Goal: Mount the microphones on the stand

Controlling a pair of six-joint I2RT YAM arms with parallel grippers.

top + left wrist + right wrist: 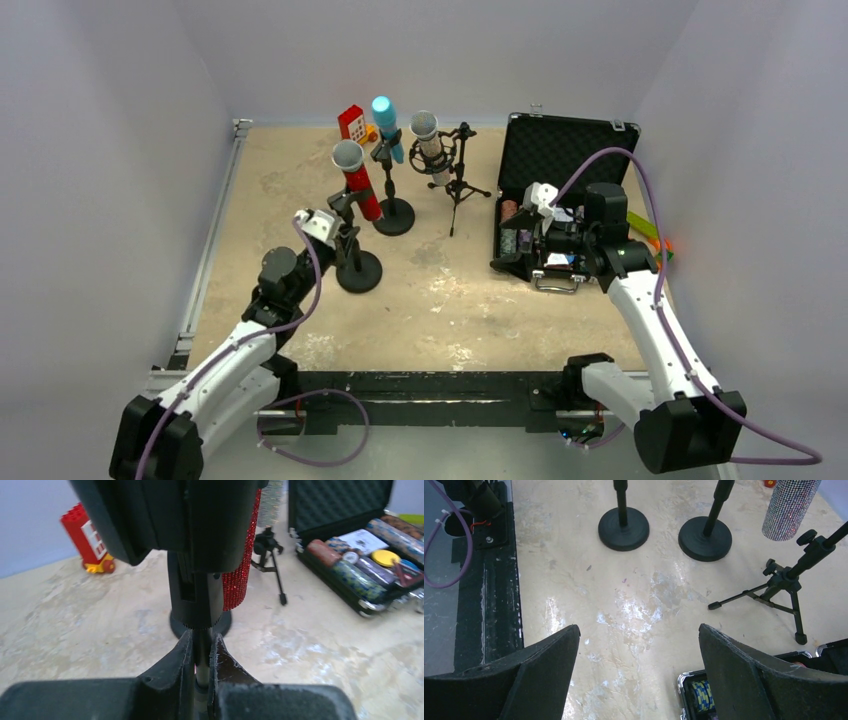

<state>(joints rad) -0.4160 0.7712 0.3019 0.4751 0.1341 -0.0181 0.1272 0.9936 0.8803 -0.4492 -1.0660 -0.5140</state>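
1. Surface and room: a mottled beige table (440, 290) is enclosed by plain pale walls (120, 150). An open black case (572, 148) with a foam-lined lid lies at the right, and a red toy block (351, 122) stands at the far edge.
2. Microphones: 3 are shown upright in the far-left part of the table. The red-glitter microphone (358, 185) is tilted at the holder of the near stand (358, 272). Whether it is fully seated cannot be told. The light blue microphone (386, 125) is carried on the second round-base stand (394, 216) just behind. The silver-glitter microphone (431, 148) is held on the tripod stand (458, 190) to the right.
3. Left gripper (201, 640): the fingers (175, 665) are closed on the thin pole (202, 655) of the near stand, just under the black holder. The red-glitter microphone is seen directly above the grip and slightly to its right.
4. Right gripper (638, 630): the jaws are spread wide and nothing is held. It is positioned over the table at the near-left edge of the case, well apart from all 3 microphones.
5. Left arm (225, 365): it is extended forward and inward from its base at the near-left corner, with the wrist level with the lower pole.
6. Right arm (650, 320): it is raised from the near-right base, and the wrist is turned left above the case.
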